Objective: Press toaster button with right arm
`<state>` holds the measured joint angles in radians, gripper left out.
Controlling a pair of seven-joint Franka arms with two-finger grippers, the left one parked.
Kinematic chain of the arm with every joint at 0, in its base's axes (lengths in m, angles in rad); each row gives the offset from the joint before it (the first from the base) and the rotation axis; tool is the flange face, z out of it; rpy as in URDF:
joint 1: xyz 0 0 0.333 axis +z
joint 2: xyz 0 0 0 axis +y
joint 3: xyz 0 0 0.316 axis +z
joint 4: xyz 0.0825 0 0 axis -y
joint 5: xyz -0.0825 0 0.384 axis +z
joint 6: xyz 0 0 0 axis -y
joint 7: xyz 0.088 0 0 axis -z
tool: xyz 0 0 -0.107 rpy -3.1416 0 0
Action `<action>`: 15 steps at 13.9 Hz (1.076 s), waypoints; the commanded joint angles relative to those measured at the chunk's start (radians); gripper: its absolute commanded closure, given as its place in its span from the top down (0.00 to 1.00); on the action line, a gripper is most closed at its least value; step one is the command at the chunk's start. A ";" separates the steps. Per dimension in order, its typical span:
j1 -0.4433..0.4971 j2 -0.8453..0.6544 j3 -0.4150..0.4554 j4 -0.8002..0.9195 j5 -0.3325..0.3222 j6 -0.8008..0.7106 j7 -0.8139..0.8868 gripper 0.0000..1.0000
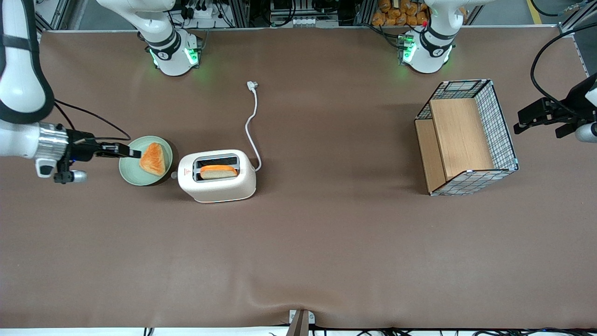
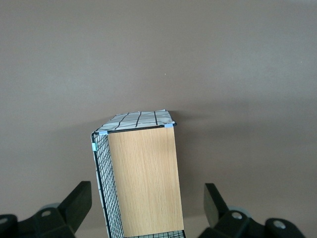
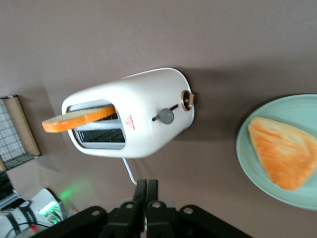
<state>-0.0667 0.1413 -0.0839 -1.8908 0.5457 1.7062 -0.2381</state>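
Note:
The cream-white toaster (image 1: 217, 179) stands on the brown table with a toast slice (image 1: 218, 171) sticking up from the slot nearer the front camera. Its button (image 1: 174, 175) pokes out of the narrow end face that faces the green plate. In the right wrist view the toaster (image 3: 143, 106) lies ahead of the fingers, and the grey round button (image 3: 167, 116) sits beside the red label. My right gripper (image 1: 135, 153) hangs above the plate's rim, a plate's width short of the button. The gripper (image 3: 147, 182) is shut with nothing in it.
A green plate (image 1: 133, 179) with a triangular piece of toasted bread (image 1: 153, 158) sits between gripper and toaster. The white cord (image 1: 252, 123) runs from the toaster away from the front camera. A wire-and-wood basket (image 1: 501, 126) stands toward the parked arm's end.

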 commanded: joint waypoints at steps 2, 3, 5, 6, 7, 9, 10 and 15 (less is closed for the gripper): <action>-0.010 -0.031 0.015 0.085 -0.102 -0.080 0.036 0.54; -0.010 -0.042 0.015 0.097 -0.122 -0.089 0.036 0.60; -0.010 -0.072 0.015 0.099 -0.170 -0.097 0.040 0.71; -0.010 -0.086 0.015 0.102 -0.187 -0.102 0.049 0.76; -0.010 -0.095 0.015 0.111 -0.194 -0.109 0.051 0.78; -0.010 -0.108 0.016 0.145 -0.237 -0.143 0.051 1.00; -0.010 -0.111 0.016 0.163 -0.263 -0.157 0.051 1.00; 0.005 -0.111 0.024 0.277 -0.366 -0.267 0.074 1.00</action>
<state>-0.0662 0.0303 -0.0746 -1.6717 0.2464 1.4841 -0.2029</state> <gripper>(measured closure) 0.000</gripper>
